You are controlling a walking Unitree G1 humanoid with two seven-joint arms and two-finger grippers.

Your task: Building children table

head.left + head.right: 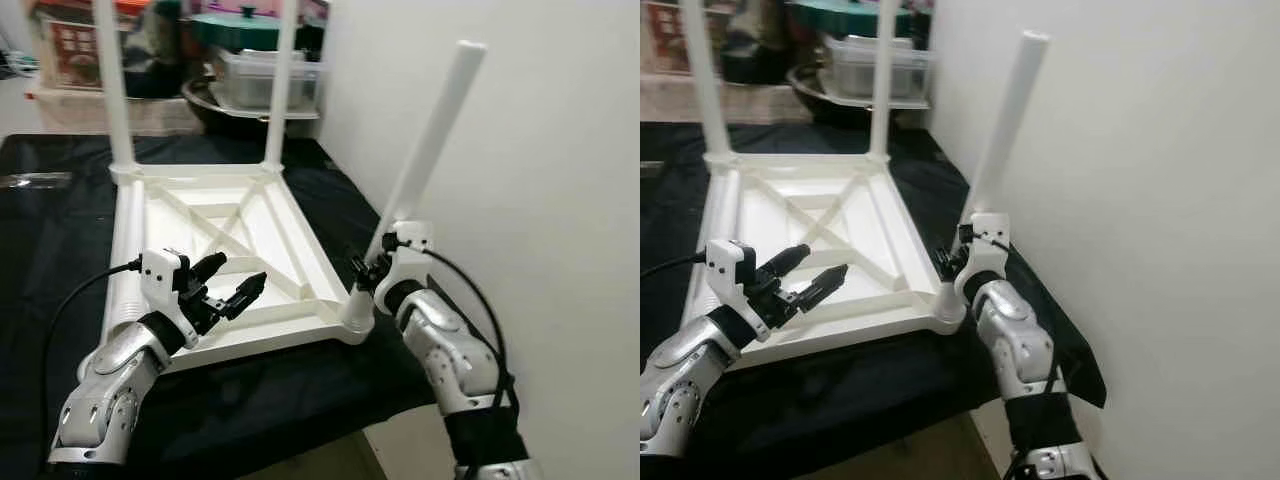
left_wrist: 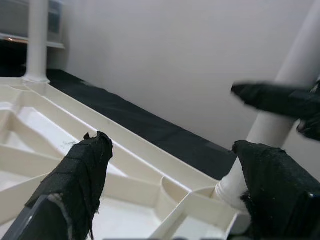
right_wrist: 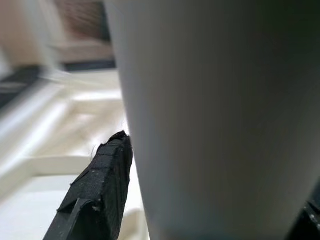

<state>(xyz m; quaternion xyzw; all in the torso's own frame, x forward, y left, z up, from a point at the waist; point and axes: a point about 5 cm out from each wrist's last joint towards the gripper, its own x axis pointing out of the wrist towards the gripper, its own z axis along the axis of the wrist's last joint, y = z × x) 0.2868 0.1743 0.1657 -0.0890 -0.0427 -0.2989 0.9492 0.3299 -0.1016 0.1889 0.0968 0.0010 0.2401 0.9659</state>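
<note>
A white plastic children's table (image 1: 230,225) lies upside down on a black cloth. Two white legs (image 1: 115,90) (image 1: 281,80) stand upright in its far corners. A third leg (image 1: 430,140) sits in the near right corner socket and leans right, toward the wall. My right gripper (image 1: 368,272) is shut on this leg low down; in the right wrist view the leg (image 3: 215,115) sits between the fingers (image 3: 100,190). My left gripper (image 1: 235,280) hovers open over the near left ribs, holding nothing. Its fingertips (image 2: 75,185) point at the leaning leg's base (image 2: 280,125).
A white wall (image 1: 540,200) runs close along the right. Clear storage boxes (image 1: 262,75), a green lid (image 1: 235,28) and other clutter stand behind the table. The black cloth (image 1: 50,230) ends just before my arms, with floor (image 1: 330,462) below.
</note>
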